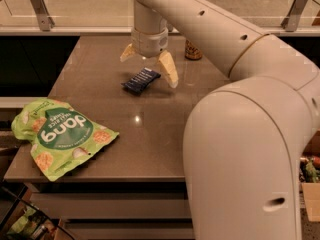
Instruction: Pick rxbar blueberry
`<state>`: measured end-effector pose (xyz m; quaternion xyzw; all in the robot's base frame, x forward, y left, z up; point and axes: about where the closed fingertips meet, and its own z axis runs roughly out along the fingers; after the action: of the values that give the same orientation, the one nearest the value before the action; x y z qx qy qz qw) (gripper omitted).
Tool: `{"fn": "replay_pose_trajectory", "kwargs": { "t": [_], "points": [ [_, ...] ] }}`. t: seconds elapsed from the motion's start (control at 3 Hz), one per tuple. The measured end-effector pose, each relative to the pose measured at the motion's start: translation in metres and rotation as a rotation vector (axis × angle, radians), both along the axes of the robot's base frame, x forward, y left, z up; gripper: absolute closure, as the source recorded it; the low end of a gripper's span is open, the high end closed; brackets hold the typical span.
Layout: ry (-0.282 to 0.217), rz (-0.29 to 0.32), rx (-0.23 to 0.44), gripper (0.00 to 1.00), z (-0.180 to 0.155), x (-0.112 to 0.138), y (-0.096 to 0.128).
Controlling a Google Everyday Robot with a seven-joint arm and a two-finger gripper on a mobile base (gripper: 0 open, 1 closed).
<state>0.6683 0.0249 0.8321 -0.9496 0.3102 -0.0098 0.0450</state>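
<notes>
The rxbar blueberry [140, 80] is a small flat bar in a dark navy wrapper with white lettering, lying at a slant on the brown table top [150, 129] near its far middle. My gripper [148, 64] hangs just above and behind the bar, pointing down. It is open, with one tan finger [168, 69] to the bar's right and the other [128, 53] to its upper left. The bar lies under the gap between them, untouched.
A large green snack bag [59, 135] lies at the table's front left corner. An orange-gold drink can [193, 50] stands at the back, partly hidden behind my arm. A glass railing [75, 6] runs behind the table. My arm's bulk covers the right side.
</notes>
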Motion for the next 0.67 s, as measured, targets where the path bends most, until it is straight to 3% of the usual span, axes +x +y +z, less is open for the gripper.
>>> {"fn": "replay_pose_trajectory", "kwargs": {
  "t": [0.67],
  "points": [
    [0.013, 0.055, -0.018, 0.00, -0.009, 0.008, 0.024]
  ]
}}
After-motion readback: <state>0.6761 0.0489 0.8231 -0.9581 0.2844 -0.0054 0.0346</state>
